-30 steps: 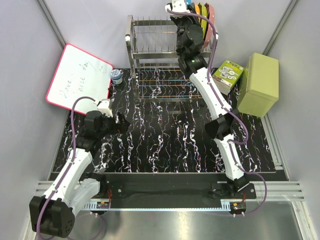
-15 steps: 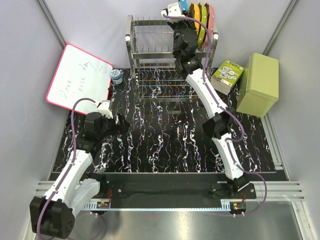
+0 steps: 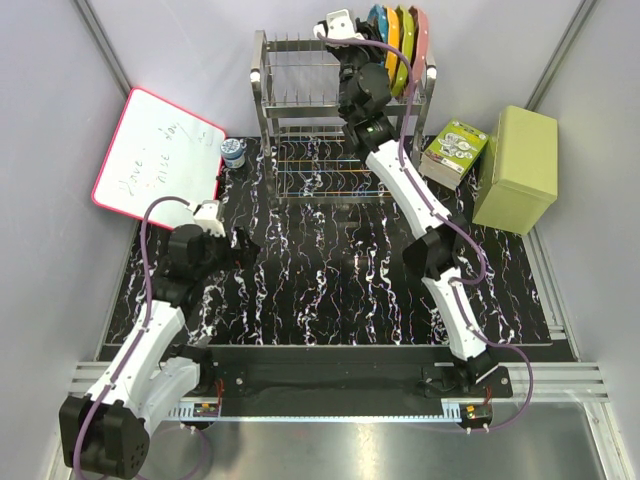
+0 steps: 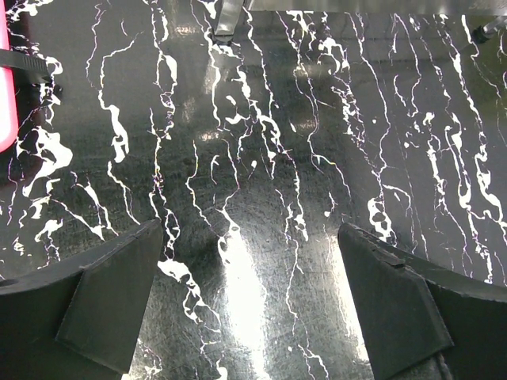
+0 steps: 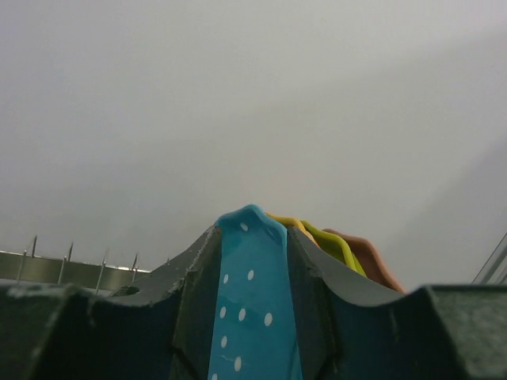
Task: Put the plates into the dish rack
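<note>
Right arm [image 3: 400, 185] is leaning further left along the rack top than a second ago, and more of the blue plate's rim is showing beside it. The left arm is sitting unchanged.

Dish rack [image 3: 300, 90] is standing at the far edge of the bench [image 3: 330, 270], with its top tier slots bare on the left half. The plates are all up at the right end of that tier, standing on edge in a row. Orange plate [image 3: 392, 30], yellow-green plate [image 3: 405, 38] and pink plate [image 3: 421, 40] are sitting close together. Blue plate [image 3: 377, 14] is leftmost, just beside the orange one.

Right tool [image 5: 252, 233] has let go of the blue plate and is opening, with the plate's dotted face showing between the fingers in the wrist view. Left tool [image 4: 249, 309] is hovering low over bare bench, fingers spread, nothing between them.

Judgement: last plate is standing in the rack, so the task is nearly done. Whether its lower rim is already sitting between the tines is hidden.

Note for the step:
- Finish spreading the fingers.
- Back out along the plate's plane, away from the orange rim, so the row is not getting nudged.
</note>
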You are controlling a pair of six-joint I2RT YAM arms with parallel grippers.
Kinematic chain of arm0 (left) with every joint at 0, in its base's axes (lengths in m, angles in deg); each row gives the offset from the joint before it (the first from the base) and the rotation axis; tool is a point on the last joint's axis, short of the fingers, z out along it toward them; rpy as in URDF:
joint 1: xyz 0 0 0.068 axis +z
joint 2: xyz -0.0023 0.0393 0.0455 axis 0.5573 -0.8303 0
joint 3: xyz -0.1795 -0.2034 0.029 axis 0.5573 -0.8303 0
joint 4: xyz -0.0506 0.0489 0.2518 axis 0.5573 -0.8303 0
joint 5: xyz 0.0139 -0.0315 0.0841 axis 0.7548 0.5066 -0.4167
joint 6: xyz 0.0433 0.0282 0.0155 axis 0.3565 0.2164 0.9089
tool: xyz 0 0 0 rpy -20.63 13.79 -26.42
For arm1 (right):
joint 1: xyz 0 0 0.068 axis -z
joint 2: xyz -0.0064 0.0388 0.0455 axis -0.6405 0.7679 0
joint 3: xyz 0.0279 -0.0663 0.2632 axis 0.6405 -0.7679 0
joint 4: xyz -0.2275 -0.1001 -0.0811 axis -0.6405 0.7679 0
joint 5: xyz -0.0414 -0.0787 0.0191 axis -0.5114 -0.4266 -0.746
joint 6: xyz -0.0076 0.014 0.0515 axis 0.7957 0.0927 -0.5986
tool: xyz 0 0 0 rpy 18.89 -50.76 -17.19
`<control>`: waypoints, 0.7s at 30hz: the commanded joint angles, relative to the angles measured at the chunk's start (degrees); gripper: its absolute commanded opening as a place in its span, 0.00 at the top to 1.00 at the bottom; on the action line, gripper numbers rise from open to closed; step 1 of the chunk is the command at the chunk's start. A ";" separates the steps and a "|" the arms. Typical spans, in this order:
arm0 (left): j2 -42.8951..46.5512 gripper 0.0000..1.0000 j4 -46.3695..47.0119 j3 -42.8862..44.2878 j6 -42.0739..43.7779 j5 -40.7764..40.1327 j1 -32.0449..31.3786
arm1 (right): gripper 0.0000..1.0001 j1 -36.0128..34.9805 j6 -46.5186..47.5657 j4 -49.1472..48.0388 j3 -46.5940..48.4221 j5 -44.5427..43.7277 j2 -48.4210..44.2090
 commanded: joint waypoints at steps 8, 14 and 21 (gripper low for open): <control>3.08 0.01 3.92 -1.36 -0.70 1.51 0.22 | 0.52 -2.38 5.07 -7.08 -2.03 2.13 -8.87; 1.06 0.01 1.82 4.08 3.86 -2.87 0.22 | 0.33 -3.61 16.05 -9.54 -1.86 0.03 -13.69; -1.93 0.01 -2.32 15.95 9.75 -7.45 0.22 | 0.00 -2.21 7.41 13.96 -17.91 -11.41 -30.20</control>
